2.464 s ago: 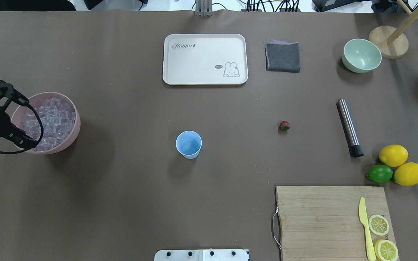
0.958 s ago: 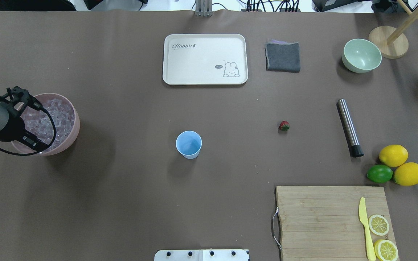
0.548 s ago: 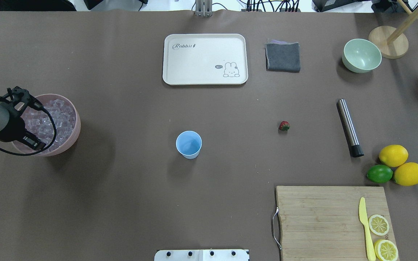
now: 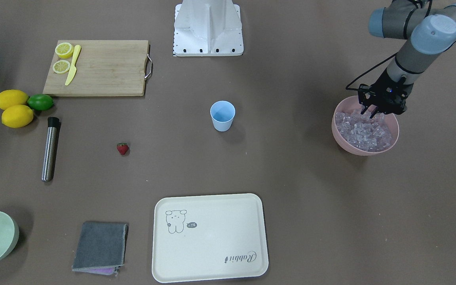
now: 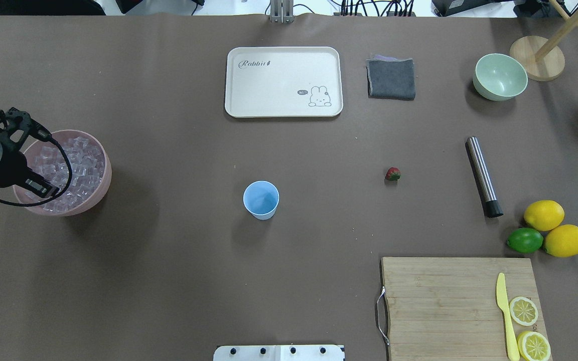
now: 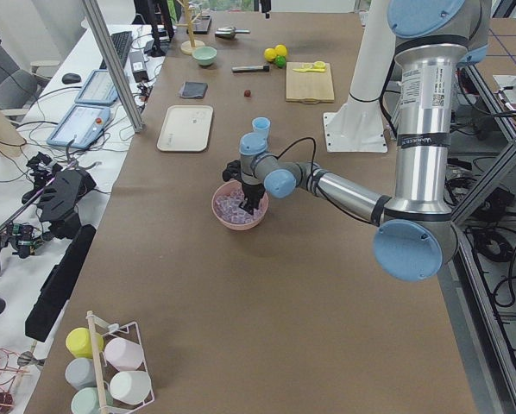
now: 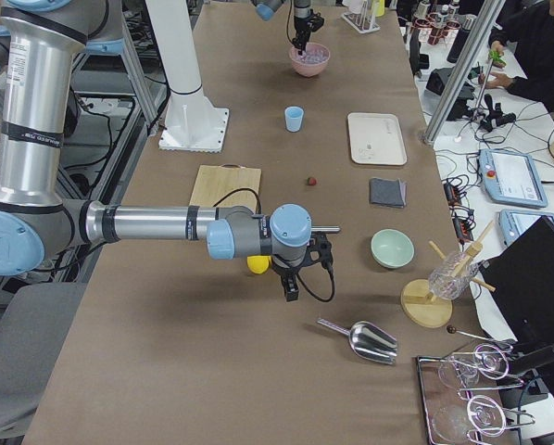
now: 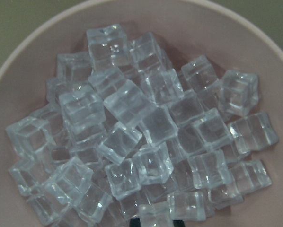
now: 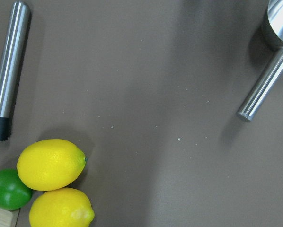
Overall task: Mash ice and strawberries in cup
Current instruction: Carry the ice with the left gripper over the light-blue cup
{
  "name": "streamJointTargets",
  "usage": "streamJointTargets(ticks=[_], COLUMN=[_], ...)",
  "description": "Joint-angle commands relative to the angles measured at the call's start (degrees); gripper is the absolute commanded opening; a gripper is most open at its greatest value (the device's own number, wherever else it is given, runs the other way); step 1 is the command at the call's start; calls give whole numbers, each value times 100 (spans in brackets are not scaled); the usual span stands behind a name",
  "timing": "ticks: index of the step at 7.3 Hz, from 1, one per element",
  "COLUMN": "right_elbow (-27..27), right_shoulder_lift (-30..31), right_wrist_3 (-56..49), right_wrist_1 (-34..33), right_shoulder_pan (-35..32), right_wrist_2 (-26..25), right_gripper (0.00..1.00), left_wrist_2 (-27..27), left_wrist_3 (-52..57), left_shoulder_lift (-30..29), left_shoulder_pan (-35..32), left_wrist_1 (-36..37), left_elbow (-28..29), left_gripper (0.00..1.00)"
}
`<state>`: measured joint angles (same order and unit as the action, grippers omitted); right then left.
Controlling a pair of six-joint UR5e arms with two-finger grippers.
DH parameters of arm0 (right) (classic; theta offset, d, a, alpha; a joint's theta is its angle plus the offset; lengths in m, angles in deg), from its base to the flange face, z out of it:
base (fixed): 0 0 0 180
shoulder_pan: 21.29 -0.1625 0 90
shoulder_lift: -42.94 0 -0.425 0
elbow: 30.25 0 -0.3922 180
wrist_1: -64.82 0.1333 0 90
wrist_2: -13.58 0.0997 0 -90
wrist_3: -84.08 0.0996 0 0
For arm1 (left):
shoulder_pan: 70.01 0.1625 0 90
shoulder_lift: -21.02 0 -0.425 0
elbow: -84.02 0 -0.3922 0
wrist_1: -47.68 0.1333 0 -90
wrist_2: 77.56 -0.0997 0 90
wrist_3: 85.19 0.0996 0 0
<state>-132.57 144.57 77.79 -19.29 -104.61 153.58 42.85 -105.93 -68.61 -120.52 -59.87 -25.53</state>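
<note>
Brown tabletop (image 5: pixel 168 281) holds a round pink bowl (image 5: pixel 103 188) of clear little ice cubes (image 5: pixel 81 158). Left gripper (image 4: pixel 372 115) just went down a bit, and its jaws look like they pinch one cube, ready for the small light blue cup (image 5: pixel 261 199).

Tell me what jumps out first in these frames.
The left gripper has its jaws down in a pink round plastic bowl heaped with clear glassy ice cubes, at the robot's far left. The light blue plastic cup stands empty in the middle. The small red strawberry lies alone further toward the robot's right, clear of both.
</note>
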Motion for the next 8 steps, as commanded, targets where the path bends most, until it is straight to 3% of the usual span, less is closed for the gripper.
streamJointTargets(ticks=[1, 3, 4, 5, 7, 8], right_elbow=[-16, -43, -78, -78, -95, -95], right_shoulder_lift=[-21, -83, -135, -257, -329, -329], right_wrist_3=[31, 66, 127, 311, 471, 471], right_wrist_1=[0, 0, 0, 0, 9, 9], right_shoulder_pan=[0, 18, 44, 105, 202, 220], right_wrist_2=[0, 9, 9, 1, 9, 9], right_gripper=[100, 100, 100, 100, 100, 100], left_wrist_2=[550, 553, 510, 431, -394, -544], left_wrist_3=[-157, -1645, -2287, -3086, -3890, -4154], left_shoulder_lift=[-411, -1796, -2360, -2862, -3533, -3970], left_shoulder_pan=[-475, -303, 99, 503, 1233, 1420], left_wrist_1=[634, 1680, 2094, 2193, 2203, 2177], left_elbow=[-321, -296, -261, -95, 257, 693], left_gripper=[0, 0, 0, 0, 0, 0])
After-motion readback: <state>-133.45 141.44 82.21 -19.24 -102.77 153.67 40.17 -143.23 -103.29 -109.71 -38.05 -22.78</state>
